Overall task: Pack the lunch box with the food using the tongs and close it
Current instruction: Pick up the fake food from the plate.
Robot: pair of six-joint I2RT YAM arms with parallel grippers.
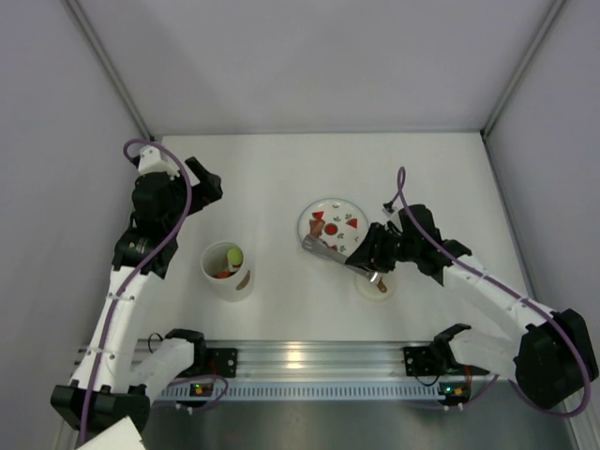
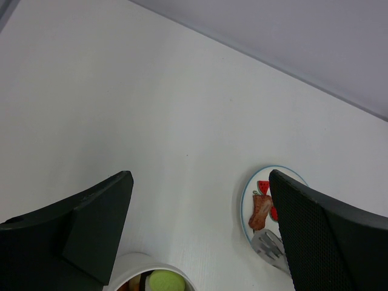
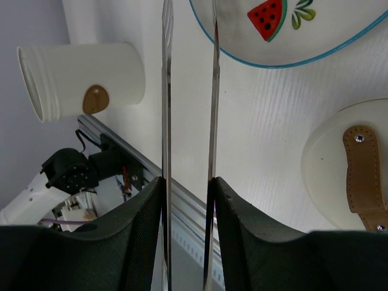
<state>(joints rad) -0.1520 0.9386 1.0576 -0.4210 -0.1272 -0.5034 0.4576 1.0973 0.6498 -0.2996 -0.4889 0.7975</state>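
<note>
Probably a lab, white-walled booth (image 1: 56,141), aluminium rail (image 1: 309,357)

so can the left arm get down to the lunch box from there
Probably yes: the left claw hangs open just beyond the lunch box, nothing between them, and the right claw, shut on the tongs, is off by the plate.

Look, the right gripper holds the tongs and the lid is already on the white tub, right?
Not quite. The right gripper does hold the tongs, but the lid is not on the white tub; it lies beside the plate. The top view shows the tub open, with food inside.
</note>
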